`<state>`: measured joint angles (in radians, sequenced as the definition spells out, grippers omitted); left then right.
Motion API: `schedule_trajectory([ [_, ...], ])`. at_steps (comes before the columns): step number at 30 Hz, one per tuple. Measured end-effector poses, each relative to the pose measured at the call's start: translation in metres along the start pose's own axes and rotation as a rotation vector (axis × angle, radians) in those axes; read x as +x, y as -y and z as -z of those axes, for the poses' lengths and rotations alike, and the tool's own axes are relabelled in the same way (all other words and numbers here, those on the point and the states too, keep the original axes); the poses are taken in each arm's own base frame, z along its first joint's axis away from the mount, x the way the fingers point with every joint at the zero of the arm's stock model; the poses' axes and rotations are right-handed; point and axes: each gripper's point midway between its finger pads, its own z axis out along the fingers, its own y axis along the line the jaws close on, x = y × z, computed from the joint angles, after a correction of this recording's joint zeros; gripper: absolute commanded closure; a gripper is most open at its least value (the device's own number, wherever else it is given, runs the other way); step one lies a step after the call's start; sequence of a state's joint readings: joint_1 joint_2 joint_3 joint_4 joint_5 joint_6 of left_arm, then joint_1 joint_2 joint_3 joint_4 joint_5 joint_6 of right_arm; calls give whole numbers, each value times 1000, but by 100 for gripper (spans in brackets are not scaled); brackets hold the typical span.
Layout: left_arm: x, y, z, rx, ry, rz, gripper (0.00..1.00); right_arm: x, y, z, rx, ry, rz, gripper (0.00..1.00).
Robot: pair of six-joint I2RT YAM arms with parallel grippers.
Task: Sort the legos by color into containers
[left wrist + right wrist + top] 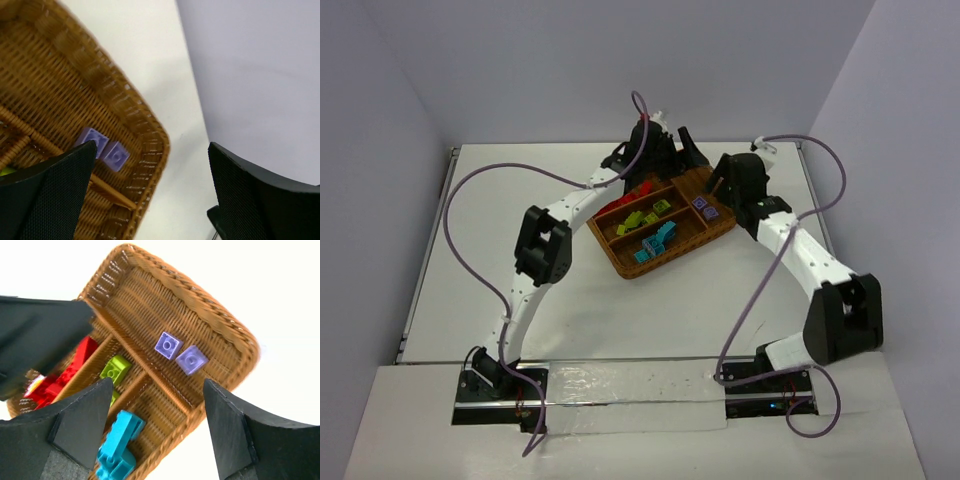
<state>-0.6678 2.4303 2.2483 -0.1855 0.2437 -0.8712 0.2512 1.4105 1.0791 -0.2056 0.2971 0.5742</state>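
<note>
Above the wicker tray, mid-frame, my right gripper hangs parted and empty; my left gripper likewise gapes over the tray's corner. Two purple bricks share the crosswise end slot; red bricks, green bricks and cyan bricks, lower left, occupy separate long slots, one colour each. Sorting looks complete, I judge.

1 brown wicker tray is sitting mid-frame in the top view, showing 4 compartments. 2 purple bricks are lying in the crosswise slot at its right end. At least 3 yellow-green bricks and at least 3 cyan bricks are lying in 2 long slots. Red bricks are lying heaped too tightly to count. 2 arms and 2 purple cables are flanking the tray.
</note>
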Motion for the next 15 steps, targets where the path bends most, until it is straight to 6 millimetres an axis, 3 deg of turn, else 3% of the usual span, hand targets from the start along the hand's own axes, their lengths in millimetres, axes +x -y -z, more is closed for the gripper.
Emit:
schedule_trajectory([
  [4, -27, 35, 52, 2, 69, -65, 1, -11, 13, 39, -19, 71, -19, 3],
  [10, -68, 96, 147, 64, 232, -137, 1, 0, 46, 75, 19, 106, -30, 1],
  [15, -62, 86, 210, 0, 304, -170, 1, -6, 65, 90, 92, 141, -33, 1],
])
